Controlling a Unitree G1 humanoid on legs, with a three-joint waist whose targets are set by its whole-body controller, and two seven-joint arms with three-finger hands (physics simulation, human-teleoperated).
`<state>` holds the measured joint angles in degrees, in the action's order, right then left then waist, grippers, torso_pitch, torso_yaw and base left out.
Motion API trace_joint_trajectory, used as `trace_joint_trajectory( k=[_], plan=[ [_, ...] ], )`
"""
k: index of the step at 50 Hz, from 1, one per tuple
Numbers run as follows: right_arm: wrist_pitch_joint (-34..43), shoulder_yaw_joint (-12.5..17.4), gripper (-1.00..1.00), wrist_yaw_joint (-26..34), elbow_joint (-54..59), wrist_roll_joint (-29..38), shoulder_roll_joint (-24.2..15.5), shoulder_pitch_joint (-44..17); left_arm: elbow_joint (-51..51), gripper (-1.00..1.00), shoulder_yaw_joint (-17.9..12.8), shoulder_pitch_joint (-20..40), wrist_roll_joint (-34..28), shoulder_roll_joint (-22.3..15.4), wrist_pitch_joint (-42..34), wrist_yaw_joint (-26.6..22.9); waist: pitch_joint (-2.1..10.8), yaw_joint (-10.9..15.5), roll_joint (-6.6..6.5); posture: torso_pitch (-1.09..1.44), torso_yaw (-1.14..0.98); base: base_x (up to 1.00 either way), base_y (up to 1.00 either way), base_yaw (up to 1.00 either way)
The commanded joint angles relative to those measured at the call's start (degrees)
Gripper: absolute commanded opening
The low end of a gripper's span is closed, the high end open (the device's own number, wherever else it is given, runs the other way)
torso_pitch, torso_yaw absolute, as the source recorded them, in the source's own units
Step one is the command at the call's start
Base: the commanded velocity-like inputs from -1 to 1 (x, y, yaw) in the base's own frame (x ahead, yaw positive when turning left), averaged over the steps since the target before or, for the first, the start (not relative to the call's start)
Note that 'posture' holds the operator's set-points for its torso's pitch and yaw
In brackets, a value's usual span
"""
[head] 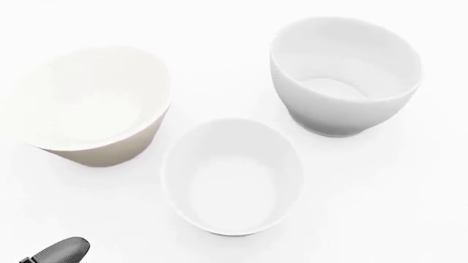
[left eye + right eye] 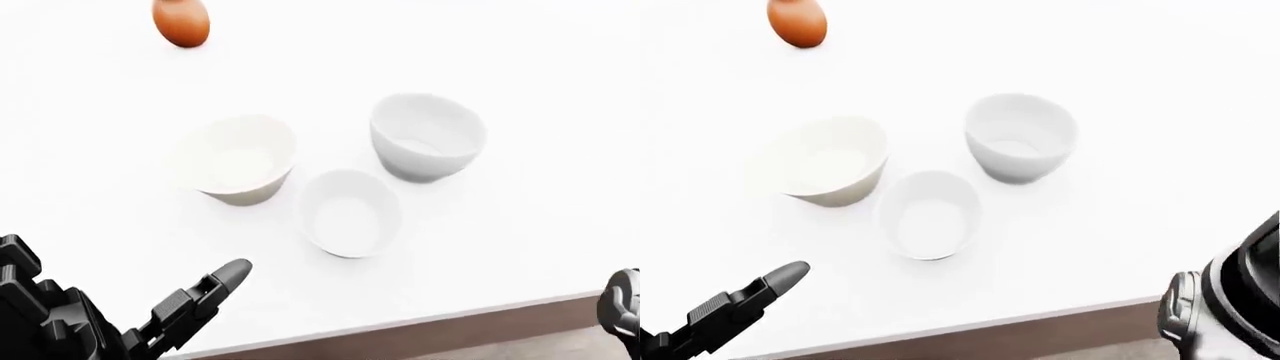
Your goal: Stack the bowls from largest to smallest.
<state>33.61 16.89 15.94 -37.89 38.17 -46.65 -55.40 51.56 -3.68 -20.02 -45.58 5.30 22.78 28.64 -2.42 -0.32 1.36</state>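
Observation:
Three bowls stand close together on the white table (image 2: 520,225), none inside another. A cream bowl (image 1: 88,104) with a beige outside is at the left. A taller grey-white bowl (image 1: 344,71) is at the upper right. A smaller white bowl (image 1: 232,183) sits below and between them. My left hand (image 2: 215,285) is at the lower left of the left-eye view, fingers stretched out and open, well short of the bowls and holding nothing. Of my right arm only the wrist (image 2: 1230,307) shows at the right-eye view's lower right corner; its fingers are hidden.
An orange-brown egg-shaped thing (image 2: 181,21) lies far off at the top left of the left-eye view. The table's brown edge (image 2: 450,324) runs along the bottom of the eye views, just below the hands.

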Motion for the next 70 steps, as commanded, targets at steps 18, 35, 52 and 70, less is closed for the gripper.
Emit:
trace_joint_trajectory(
  k=[18,35,52,70],
  plan=[
    [-30.1,-12.9,1.0,-10.4,102.9,-3.3,26.4,-65.8,2.8,1.0,0.5,1.1,0.2,0.0,-1.0,-1.1,0.29,-0.4,-2.62,0.0,0.0,0.0,0.0,0.0],
    [-28.7,-17.0,1.0,-0.3,109.3,-5.8,45.6,-62.2,2.2,1.0,0.3,0.9,0.8,-0.4,-0.6,-0.7,0.19,0.1,-3.0,0.0,0.0,0.0,0.0,0.0],
    [-32.6,-20.1,1.0,-3.1,107.4,1.8,55.6,-54.0,1.5,1.0,0.2,0.7,1.5,-0.3,0.3,-1.0,0.6,0.1,-3.55,0.0,0.0,0.0,0.0,0.0],
    [-23.6,-26.3,1.0,25.2,88.1,16.2,60.7,-44.6,1.4,1.0,0.3,0.9,0.9,-0.2,0.0,-1.1,0.51,-0.4,-4.18,0.0,0.0,0.0,0.0,0.0]
  ],
)
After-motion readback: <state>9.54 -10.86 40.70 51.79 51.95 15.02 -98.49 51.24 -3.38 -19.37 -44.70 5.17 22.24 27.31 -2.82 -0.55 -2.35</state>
